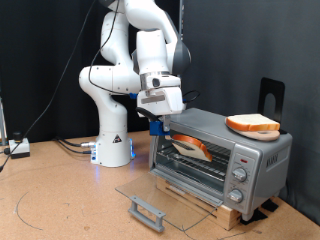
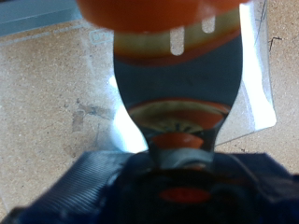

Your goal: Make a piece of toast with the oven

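The silver oven [image 1: 255, 160] stands at the exterior view's right with its glass door [image 1: 165, 200] folded down flat. My gripper [image 1: 165, 128] is at the oven's open mouth, shut on a slotted spatula, with a piece of toast [image 1: 190, 147] at its blade that reaches tilted into the cavity over the wire rack. A second, alike slice [image 1: 252, 124] lies on top of the oven. In the wrist view the orange crust of the toast [image 2: 159, 11] is a blur at the top, beyond the spatula between the dark fingers [image 2: 177, 84]; the cavity is hidden there.
The oven rests on a wooden board [image 1: 215, 205] on the brown table [image 1: 60, 200]. The door handle [image 1: 148, 210] sticks out toward the exterior view's bottom. Cables and a small box [image 1: 18, 148] lie at the left. A black stand [image 1: 272, 95] rises behind the oven.
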